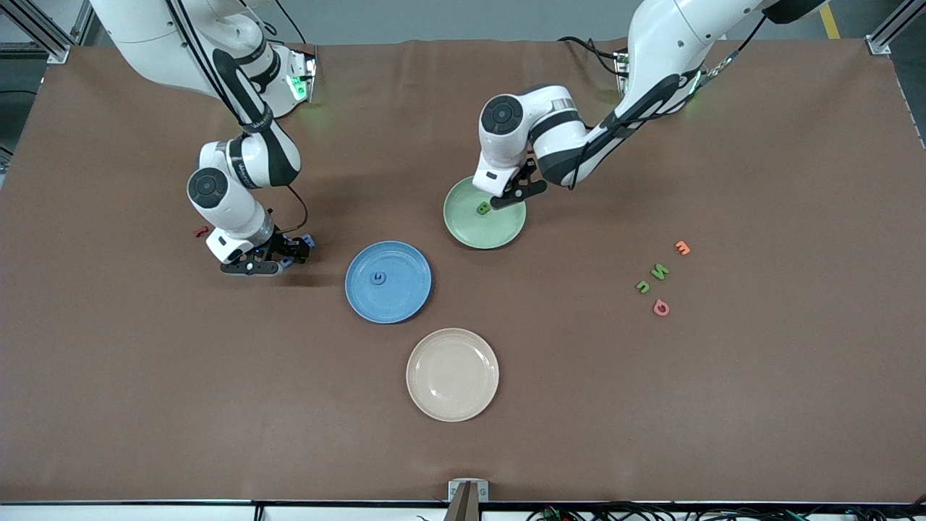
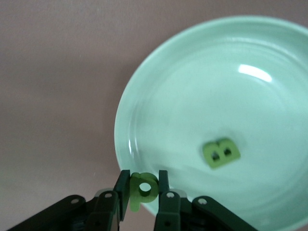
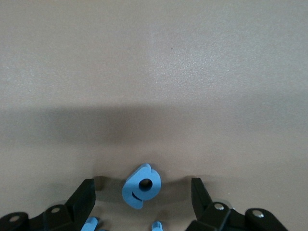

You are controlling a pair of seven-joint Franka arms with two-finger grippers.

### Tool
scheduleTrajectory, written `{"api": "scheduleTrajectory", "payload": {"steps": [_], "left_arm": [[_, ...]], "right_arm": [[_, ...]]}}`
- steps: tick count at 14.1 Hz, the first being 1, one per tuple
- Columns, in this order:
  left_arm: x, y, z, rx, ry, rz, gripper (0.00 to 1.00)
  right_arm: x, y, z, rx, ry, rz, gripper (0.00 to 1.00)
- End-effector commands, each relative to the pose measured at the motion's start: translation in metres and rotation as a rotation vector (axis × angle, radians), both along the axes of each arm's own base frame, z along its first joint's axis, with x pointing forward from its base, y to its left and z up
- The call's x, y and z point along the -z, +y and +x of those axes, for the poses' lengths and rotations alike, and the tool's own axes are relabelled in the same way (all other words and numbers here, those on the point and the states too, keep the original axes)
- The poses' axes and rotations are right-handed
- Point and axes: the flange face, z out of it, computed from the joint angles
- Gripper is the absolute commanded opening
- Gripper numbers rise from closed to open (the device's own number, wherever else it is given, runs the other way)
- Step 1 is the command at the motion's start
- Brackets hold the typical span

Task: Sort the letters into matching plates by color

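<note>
My left gripper (image 2: 143,190) is shut on a green letter P (image 2: 143,188) and holds it over the rim of the pale green plate (image 2: 192,86). The P is hidden in the front view (image 1: 508,194). A green letter B (image 1: 482,208) lies in that plate (image 1: 477,230). My right gripper (image 3: 143,192) is open, low at the table, with a blue letter (image 3: 142,186) between its fingers. Two more blue letters (image 3: 89,224) lie close under it. The blue plate (image 1: 405,297) holds one blue letter (image 1: 377,278). Two green letters (image 1: 659,272) lie toward the left arm's end.
A beige plate (image 1: 452,374) sits nearer the front camera than the blue plate. An orange letter (image 1: 681,248) and a pink letter (image 1: 660,307) lie beside the loose green ones. A red letter (image 1: 200,232) lies beside my right gripper (image 1: 286,255).
</note>
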Motion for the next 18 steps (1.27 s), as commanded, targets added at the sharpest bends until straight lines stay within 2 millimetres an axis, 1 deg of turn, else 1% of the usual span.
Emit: {"api": "scheduleTrajectory", "payload": {"steps": [1,4,5,6,7,8,10,11,13,14,16,18], "left_arm": [[0.007,-0.004,0.009,-0.024,-0.034,-0.038,0.17],[0.011,-0.005,0.009,-0.026,-0.037,-0.051,0.18],[0.011,-0.005,0.009,-0.023,-0.037,-0.049,0.25],[0.011,-0.005,0.009,-0.021,-0.039,-0.049,0.50],[0.010,-0.005,0.009,-0.021,-0.039,-0.050,0.84],[0.009,-0.005,0.010,-0.023,-0.042,-0.050,1.00],[0.003,0.002,0.019,-0.040,-0.055,-0.044,1.00],[-0.003,0.005,0.025,-0.049,-0.065,-0.045,1.00],[-0.016,0.018,0.044,-0.083,-0.088,-0.051,1.00],[-0.027,0.022,0.051,-0.086,-0.100,-0.065,1.00],[-0.044,0.045,0.076,-0.039,-0.101,-0.099,1.00],[-0.056,0.070,0.094,0.024,-0.086,-0.097,1.00]], "right_arm": [[-0.006,0.003,-0.005,0.014,0.001,0.005,0.83],[-0.006,0.003,-0.006,0.014,0.002,0.005,0.77],[-0.004,0.004,-0.006,0.013,0.005,0.004,0.73],[-0.004,0.003,-0.006,0.016,0.005,0.004,0.71],[-0.004,0.003,-0.006,0.014,0.005,0.004,0.67],[-0.004,0.003,-0.006,0.014,0.005,0.004,0.62],[-0.004,0.003,-0.006,0.016,0.005,0.004,0.53],[-0.004,0.003,-0.005,0.016,0.004,0.004,0.49],[-0.005,0.003,-0.004,0.014,0.002,0.004,0.40],[-0.005,0.003,-0.004,0.014,0.001,0.005,0.35],[-0.006,0.004,-0.003,0.014,-0.001,0.005,0.24],[-0.007,0.004,-0.001,0.015,0.010,0.004,0.09]]}}
